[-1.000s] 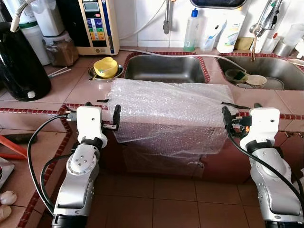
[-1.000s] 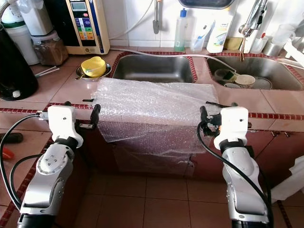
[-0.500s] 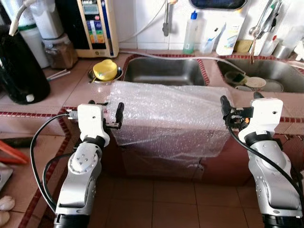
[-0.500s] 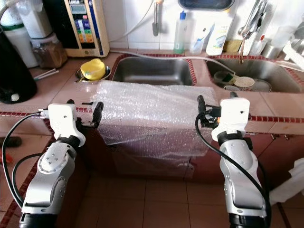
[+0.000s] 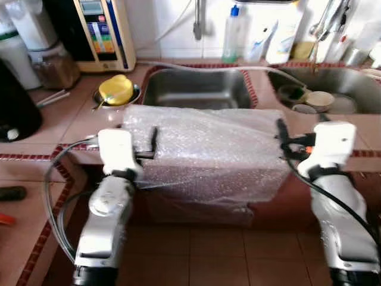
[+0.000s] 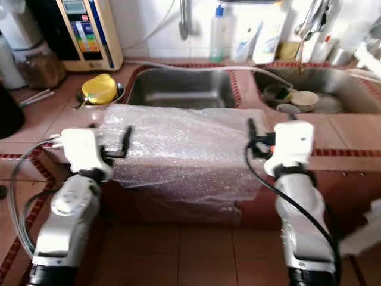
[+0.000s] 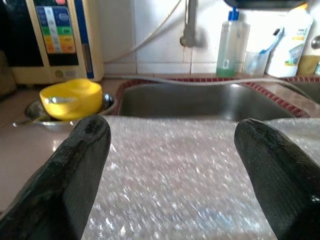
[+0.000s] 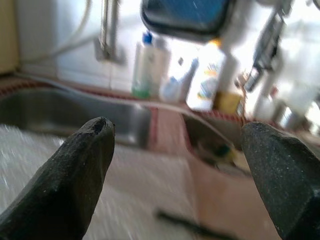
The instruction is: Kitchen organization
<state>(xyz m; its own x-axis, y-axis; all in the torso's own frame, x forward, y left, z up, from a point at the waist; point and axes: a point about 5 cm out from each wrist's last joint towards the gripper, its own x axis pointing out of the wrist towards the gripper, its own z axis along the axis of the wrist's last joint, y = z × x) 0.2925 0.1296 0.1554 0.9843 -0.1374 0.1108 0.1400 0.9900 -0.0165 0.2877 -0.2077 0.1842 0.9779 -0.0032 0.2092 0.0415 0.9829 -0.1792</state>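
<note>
Claws: I have the left claw [image 5: 138,143] at the left edge of the bubble wrap [image 5: 208,149] and the right claw [image 5: 297,134] at its right edge; both have fingers spread apart, holding nothing.
Bubble wrap: one big clear sheet lies on the tabletop [image 5: 65,122] in front of the left sink [image 5: 199,89], its near part hanging over the front edge toward the floor [image 5: 208,256].
Handling: I judge it very light, soft and floppy, slippery under hard fingers, and apt to crumple or slide off if tugged from one side only.
Where to grip: I would pinch the two side edges on the tabletop and lift both together.
Tabletop: reddish tile with a dark red trim.
Right sink [image 5: 333,89]: holds bowls.
Water filter [image 5: 101,33]: stands against the wall.
Yellow bowl [image 5: 116,89]: sits just behind the sheet's left corner.
Bottles [image 5: 232,39]: stand behind the sinks.
</note>
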